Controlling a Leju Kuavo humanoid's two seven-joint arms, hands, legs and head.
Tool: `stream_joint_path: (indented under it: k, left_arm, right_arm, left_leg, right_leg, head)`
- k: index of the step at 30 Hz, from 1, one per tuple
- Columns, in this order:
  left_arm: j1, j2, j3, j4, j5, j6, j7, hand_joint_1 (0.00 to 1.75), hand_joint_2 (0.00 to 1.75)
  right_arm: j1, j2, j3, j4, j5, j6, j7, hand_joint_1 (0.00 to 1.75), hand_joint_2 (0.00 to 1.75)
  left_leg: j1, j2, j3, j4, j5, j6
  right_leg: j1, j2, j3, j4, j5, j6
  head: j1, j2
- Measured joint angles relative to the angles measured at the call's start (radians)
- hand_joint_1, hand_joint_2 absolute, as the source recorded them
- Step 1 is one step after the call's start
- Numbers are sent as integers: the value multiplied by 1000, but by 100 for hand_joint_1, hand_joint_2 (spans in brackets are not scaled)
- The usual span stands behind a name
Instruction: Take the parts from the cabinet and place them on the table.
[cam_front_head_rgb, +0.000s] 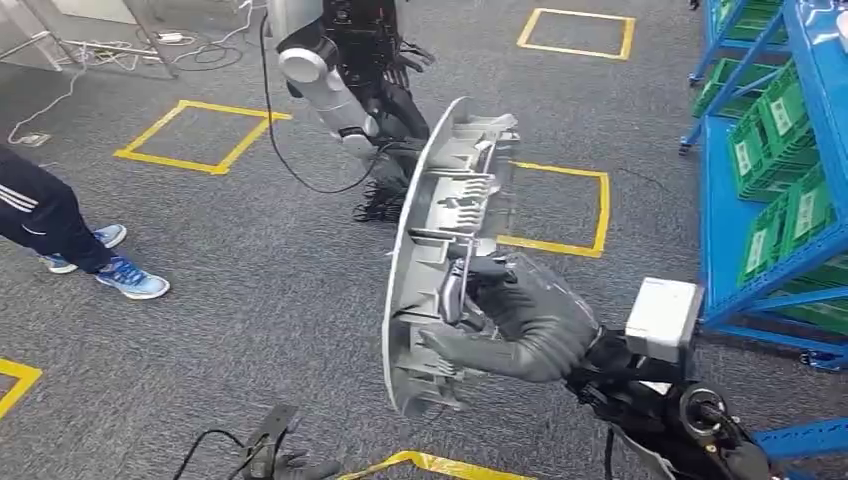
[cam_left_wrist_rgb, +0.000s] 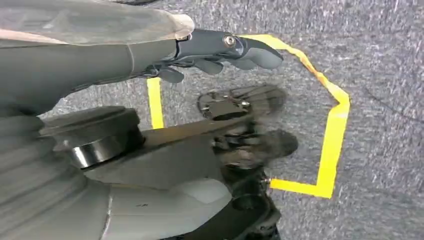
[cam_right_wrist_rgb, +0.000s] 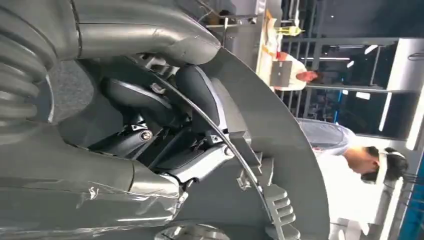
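carrying step, by the look of it: a large grey moulded part (cam_front_head_rgb: 440, 250), curved and ribbed on its inner face, held up on edge in mid-air over grey carpet (cam_front_head_rgb: 250, 300), resting on nothing. right hand (cam_front_head_rgb: 500, 325) clamped on the lower half of the part, dark fingers (cam_right_wrist_rgb: 197, 95) hooked over its rim in the right wrist view, thumb pressed against the ribbed inner side. left hand (cam_left_wrist_rgb: 220, 50) hanging low beside the body, holding nothing, fingers loosely curled above a yellow tape square (cam_left_wrist_rgb: 330, 130) on the floor. blue shelving (cam_front_head_rgb: 790, 200) with green bins off to the right edge of the head view; no table in sight. a person's legs and blue shoes (cam_front_head_rgb: 130, 280) at the left.

probably mid-transport, pick finished, placing not yet begun. next move likely calls for keeping the grip firm, holding the wide part steady, turning toward the table, then lowering it flat before letting go.
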Motion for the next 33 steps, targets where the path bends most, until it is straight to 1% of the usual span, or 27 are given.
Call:
stream_joint_path:
  k: [1, 2, 3, 5, 6, 7, 9, 10, 11, 12, 13, 14, 15, 16, 19, 20, 21, 22, 24, 25, 26, 27, 28, 30, 31, 32, 33]
  left_arm:
    - [-3, -2, 0, 0, 0, 0, 0, 0, 175]
    - [-3, -1, 0, 0, 0, 0, 0, 0, 175]
    - [-2, -1, 0, 0, 0, 0, 0, 0, 175]
    - [-2, 0, 0, 0, 0, 0, 0, 0, 175]
    - [-2, 0, 0, 0, 0, 0, 0, 0, 175]
    - [-3, 0, 0, 0, 0, 0, 0, 0, 175]
    - [-2, -2, 0, 0, 0, -1, 2, 0, 175]
    - [-2, -2, 0, 0, 0, -1, 2, 0, 175]
    - [-1, -2, 0, 0, 0, -1, 2, 0, 175]
    - [-1, -2, 0, 0, 0, -1, 2, 0, 175]
    - [-1, -2, 0, 0, 0, -1, 2, 0, 175]
    - [-1, -2, 0, 0, 0, -1, 2, 0, 175]
    - [-2, -4, 0, 0, 0, -1, 2, 0, 175]
    - [-3, -5, 0, 0, -1, -1, 2, 0, 175]
    - [-2, -5, 0, 0, -1, -2, 3, 0, 175]
    - [-1, -5, 0, 0, -1, -2, 3, 0, 175]
    - [-2, -4, 0, 0, -1, -2, 3, 0, 175]
    - [-3, -4, 0, 0, -2, -2, 3, 0, 175]
    - [-5, -4, 0, 0, -1, -2, 3, 0, 175]
    - [-4, -4, 0, 0, -1, -2, 3, 0, 175]
    - [-3, -4, 0, 0, -1, -2, 3, 0, 175]
    - [-2, -4, 0, 0, -1, -2, 3, 0, 175]
    - [-2, -4, 0, 0, -1, -2, 3, 0, 175]
    - [-3, -1, 0, 0, -1, -1, 3, 0, 175]
    - [-4, -2, 0, 0, -1, -1, 3, 0, 175]
    - [-7, -2, 0, 0, -1, -1, 3, 0, 175]
    - [-6, -2, 0, 0, -1, -2, 3, 0, 175]
  right_arm:
    - [0, 0, 0, 0, -3, 2, 0, 175, 175]
    - [-1, 0, 0, 1, -4, 5, 1, 175, 175]
    - [-1, 0, 0, 1, -10, 9, 0, 175, 175]
    - [-1, 0, 0, 1, -14, 11, 1, 175, 175]
    - [-1, 0, 0, 1, -14, 11, 1, 175, 175]
    - [-2, 0, 0, 1, -14, 12, 0, 175, 175]
    - [0, 0, 0, 2, -14, 16, 1, 175, 175]
    - [1, 0, 0, 3, -13, 20, 2, 175, 175]
    - [1, 0, 0, 6, -12, 22, 2, 175, 175]
    - [2, 0, 0, 6, -11, 22, 3, 175, 175]
    - [2, 0, 0, 6, -11, 23, 3, 175, 175]
    - [2, 0, 0, 6, -11, 25, 3, 175, 175]
    - [0, 0, 0, 6, -10, 26, 3, 175, 175]
    - [0, 0, 0, 6, -10, 27, 3, 175, 175]
    - [0, 0, 0, 6, -10, 31, 6, 175, 175]
    - [0, 0, 0, 6, -10, 34, 7, 175, 175]
    - [-1, 3, 0, 6, -10, 37, 8, 175, 175]
    - [-1, 5, 0, 6, -10, 40, 9, 175, 175]
    - [-2, 6, 0, 6, -10, 43, 9, 175, 175]
    - [-2, 6, 0, 7, -10, 45, 10, 175, 175]
    - [-2, 6, 1, 9, -10, 45, 10, 175, 175]
    - [-1, 6, 1, 11, -10, 45, 11, 175, 175]
    - [-1, 6, 1, 12, -10, 45, 11, 175, 175]
    - [-3, 6, 1, 13, -10, 45, 11, 175, 175]
    - [-3, 6, 2, 13, -10, 45, 11, 175, 175]
    - [-4, 6, 1, 13, -10, 45, 10, 175, 175]
    - [-4, 6, 2, 13, -10, 46, 10, 175, 175]
  left_leg:
    - [-7, 3, 11, -27, -9, 5]
    - [-5, -6, 7, -26, -6, 15]
    - [-8, -8, 5, -24, -7, 19]
    - [-9, -14, 5, -28, -3, 32]
    - [-5, -15, 9, -31, -1, 36]
    - [-4, -17, 9, -32, -1, 42]
    - [-6, -21, 9, -31, -1, 45]
    - [-8, -23, 9, -31, -2, 45]
    - [-8, -27, 9, -30, -2, 45]
    - [-9, -32, 10, -30, -2, 46]
    - [-9, -38, 11, -30, -2, 45]
    - [-9, -43, 14, -30, -3, 45]
    - [-8, -50, 16, -31, -3, 43]
    - [-11, -52, 14, -30, -3, 41]
    - [-7, -60, 6, -34, 4, 27]
    - [-8, -64, 7, -36, 6, 20]
    - [-9, -57, 5, -28, -4, 16]
    - [-9, -41, -11, 8, -32, 14]
    - [-9, -30, -89, 170, -115, 8]
    - [-9, -30, -128, 252, -145, 5]
    - [-8, -28, -155, 305, -156, 3]
    - [-8, -26, -152, 296, -139, 3]
    - [-7, -22, -125, 243, -106, 2]
    - [-4, -8, -26, 54, -22, 4]
    - [-4, 12, 11, -14, -8, 6]
    - [-11, 5, 12, -31, -9, 14]
    - [-9, 2, 9, -27, -9, 19]
  right_leg:
    - [9, 0, -5, 10, -6, 8]
    - [7, -1, -6, 10, -6, 10]
    - [9, -3, -5, 9, -6, 14]
    - [4, -8, -4, 9, -8, 26]
    - [0, -1, -8, 23, -22, 30]
    - [0, 5, -28, 68, -55, 34]
    - [-1, 9, -108, 244, -139, 40]
    - [-1, 10, -145, 322, -165, 41]
    - [-1, 11, -163, 354, -165, 41]
    - [-1, 11, -155, 332, -141, 38]
    - [0, 13, -124, 265, -98, 34]
    - [0, 16, -80, 171, -49, 29]
    - [0, 33, -22, 50, 4, 21]
    - [2, 44, -6, 23, -10, 18]
    - [9, 40, -10, 15, -7, 13]
    - [8, 37, -8, 8, -3, 6]
    - [-3, 29, -1, -6, 6, -3]
    - [0, 25, 0, -10, 8, -7]
    - [1, 16, -3, -10, 9, -10]
    - [2, 10, -4, -9, 9, -10]
    - [2, 5, -5, -9, 9, -10]
    - [2, 0, -5, -9, 9, -10]
    - [2, -3, -5, -8, 8, -10]
    - [2, -8, -3, -5, 5, -5]
    - [3, -10, -4, -1, 2, 0]
    - [11, -10, -11, 11, -2, 6]
    - [10, -13, -11, 9, -1, 9]
  head:
    - [-6, 0]
    - [0, 0]
    - [5, 0]
    - [5, 0]
    - [6, 0]
    - [12, 0]
    - [24, 0]
    - [26, 0]
    - [27, 0]
    - [27, 0]
    - [29, 0]
    - [30, 0]
    - [31, 0]
    - [31, 0]
    - [31, 0]
    - [31, 0]
    - [29, 0]
    - [25, 0]
    - [12, 0]
    - [11, 0]
    - [8, 0]
    - [6, 0]
    - [3, 0]
    - [-3, 0]
    - [-8, 0]
    - [-12, 0]
    - [-1, 0]
